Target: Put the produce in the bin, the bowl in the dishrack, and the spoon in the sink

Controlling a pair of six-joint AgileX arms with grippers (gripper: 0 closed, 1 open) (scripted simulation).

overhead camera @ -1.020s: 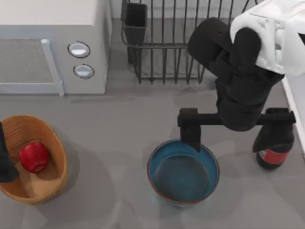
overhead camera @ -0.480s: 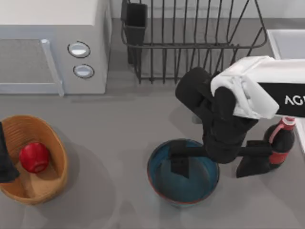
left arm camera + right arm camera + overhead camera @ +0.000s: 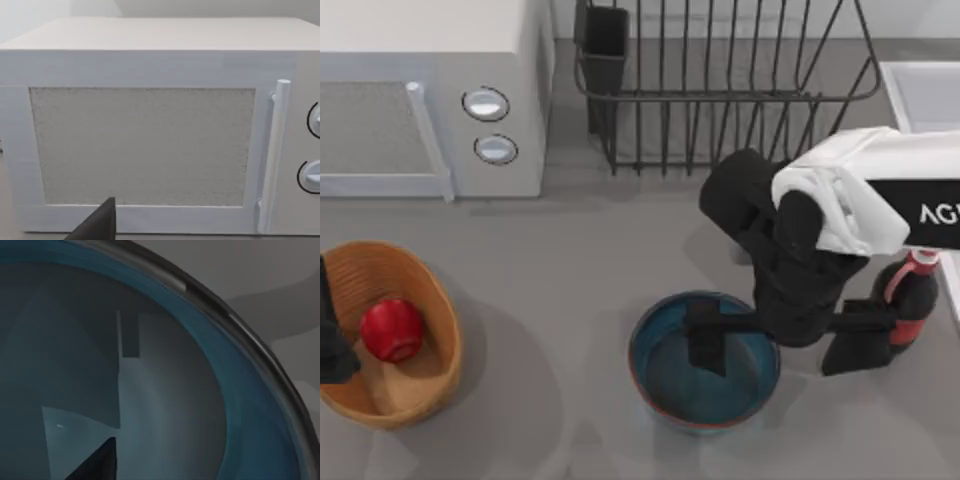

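Your table (image 3: pixel 570 260) carries a white microwave (image 3: pixel 430 95) well off to the left of your right end effector, and the black wire dishrack (image 3: pixel 720 90) stands just behind that end effector, with its dark utensil cup (image 3: pixel 606 45) at the rack's left corner. A corner of the white sink (image 3: pixel 925 95) lies behind it and to its right.

Your right end effector (image 3: pixel 785 335) hangs directly over the teal bowl (image 3: pixel 665 375), spread wide: one finger (image 3: pixel 705 335) sits inside the bowl near its back wall, the other (image 3: pixel 855 345) is outside the rim, right beside a dark red-capped bottle (image 3: pixel 912 290). It grips nothing. From the right wrist camera you look straight down into the bowl's blue interior (image 3: pixel 165 390).

The woven bin (image 3: pixel 430 320) sits far to the left of that end effector, with the red produce (image 3: pixel 392 330) resting inside it.

Your left end effector (image 3: pixel 330 340) is parked at the bin's left edge; you cannot tell its finger state. Its wrist camera faces the microwave door (image 3: pixel 145 145).
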